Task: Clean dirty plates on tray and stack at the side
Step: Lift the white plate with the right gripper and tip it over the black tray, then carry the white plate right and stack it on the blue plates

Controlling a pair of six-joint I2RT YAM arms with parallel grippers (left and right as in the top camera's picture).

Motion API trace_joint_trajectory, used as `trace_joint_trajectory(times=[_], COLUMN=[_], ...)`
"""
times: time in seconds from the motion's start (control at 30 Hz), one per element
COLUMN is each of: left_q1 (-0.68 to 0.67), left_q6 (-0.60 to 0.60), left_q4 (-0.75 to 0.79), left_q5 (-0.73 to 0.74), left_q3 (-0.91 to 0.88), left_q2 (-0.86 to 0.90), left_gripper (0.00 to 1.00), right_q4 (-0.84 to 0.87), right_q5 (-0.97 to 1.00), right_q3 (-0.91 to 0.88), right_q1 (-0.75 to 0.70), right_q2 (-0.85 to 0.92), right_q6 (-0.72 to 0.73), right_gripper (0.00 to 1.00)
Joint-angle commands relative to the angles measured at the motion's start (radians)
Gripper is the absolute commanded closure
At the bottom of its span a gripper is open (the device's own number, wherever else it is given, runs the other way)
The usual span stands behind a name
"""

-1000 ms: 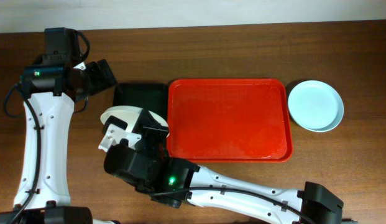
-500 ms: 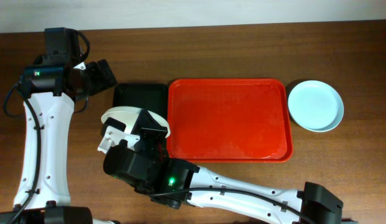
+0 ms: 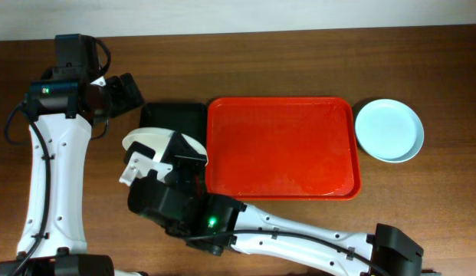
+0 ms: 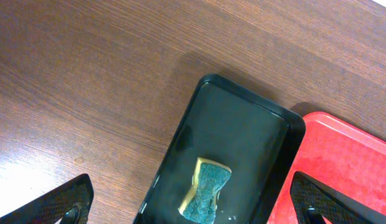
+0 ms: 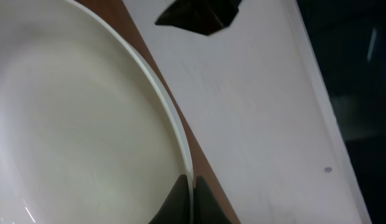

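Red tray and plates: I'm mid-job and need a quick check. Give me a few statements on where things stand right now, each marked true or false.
1. The red tray has no plates on it. True.
2. The right tool is shut on the rim of the white plate. True.
3. The pale blue plate lies in the black tray. False: it sits on the table, beyond the red tray's right end.
4. The left tool is gripping the sponge. False: that tool is open and holds nothing; the sponge lies in the black tray.
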Motion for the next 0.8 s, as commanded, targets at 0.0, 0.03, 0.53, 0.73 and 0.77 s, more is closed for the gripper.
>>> trace_joint_trajectory(times=[0.0, 0.03, 0.53, 0.73, 0.77], left_q1=[0.003, 0.003, 0.003, 0.003, 0.003], left_q6=[-0.013, -0.013, -0.013, -0.013, -0.013], left_q4=[0.001, 0.001, 0.001, 0.001, 0.001], left_q5=[-0.005, -0.005, -0.005, -0.005, -0.005], left_q3=[0.002, 0.002, 0.002, 0.002, 0.002], left_q2=[0.004, 0.004, 0.004, 0.004, 0.004], left_gripper=[0.01, 0.01, 0.01, 0.01, 0.01], right_q4=[-0.025, -0.024, -0.274, -0.328, -0.328], right_q5=[0.032, 0.069, -0.298, -0.747, -0.834], right_q3=[0.022, 0.022, 0.021, 0.022, 0.022], right_q1=[-0.021, -0.022, -0.142, -0.350, -0.396], right_q2=[-0.020, -0.020, -0.017, -0.023, -0.026], right_q6=[0.052, 0.055, 0.860, 1.000, 1.007], right_gripper=[0.96, 0.96, 0.96, 0.96, 0.96])
